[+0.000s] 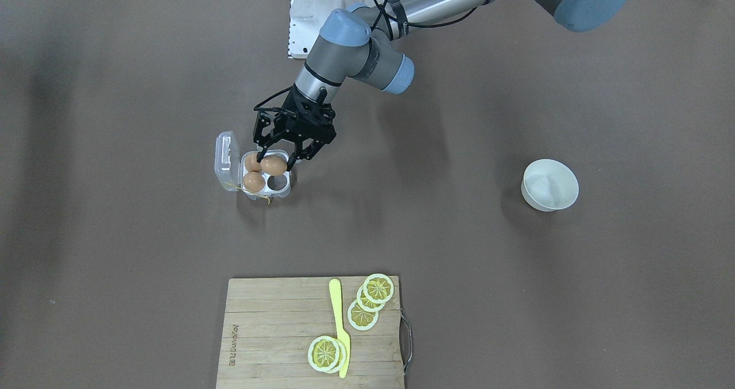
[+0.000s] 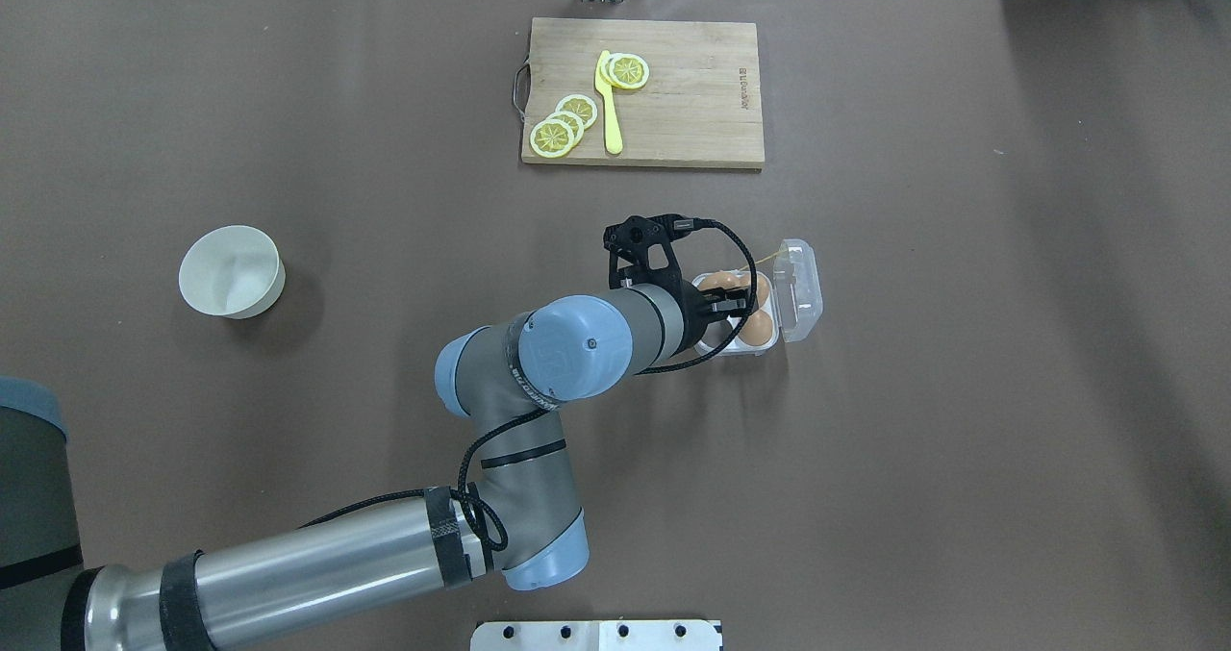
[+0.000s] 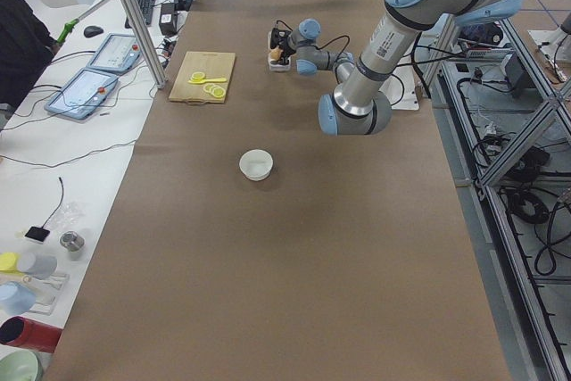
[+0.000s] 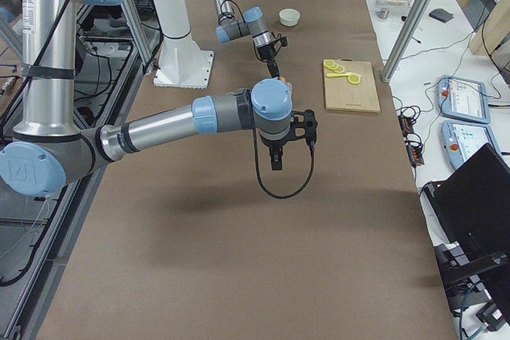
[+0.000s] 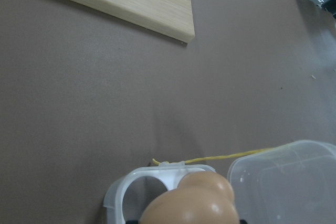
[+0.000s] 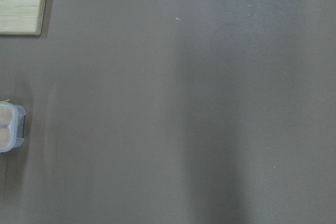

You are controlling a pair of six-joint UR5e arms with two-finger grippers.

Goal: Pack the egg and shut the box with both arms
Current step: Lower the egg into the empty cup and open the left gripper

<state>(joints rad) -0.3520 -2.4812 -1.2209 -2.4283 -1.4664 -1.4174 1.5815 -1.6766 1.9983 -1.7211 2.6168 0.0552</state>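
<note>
The box (image 1: pixel 280 189) lies open on the brown table with its clear lid (image 1: pixel 227 159) tipped up at the side. My left gripper (image 1: pixel 275 162) stands over the white tray, shut on the egg (image 1: pixel 274 165), which sits at a back cell. Two other brown eggs (image 1: pixel 254 181) lie in cells beside it, and one front cell shows empty. In the left wrist view the held egg (image 5: pixel 194 208) fills the bottom edge above the tray (image 5: pixel 131 192) and the yellow string (image 5: pixel 220 157). My right gripper (image 4: pixel 275 153) hangs over bare table, away from the box; I cannot tell whether it is open.
A white bowl (image 1: pixel 549 185) stands far to my left. A wooden cutting board (image 1: pixel 275 331) with lemon slices and a yellow knife (image 1: pixel 340 326) lies across the table. The white stand base (image 1: pixel 310 21) is at my side. The right wrist view shows the box (image 6: pixel 10 127) at its left edge.
</note>
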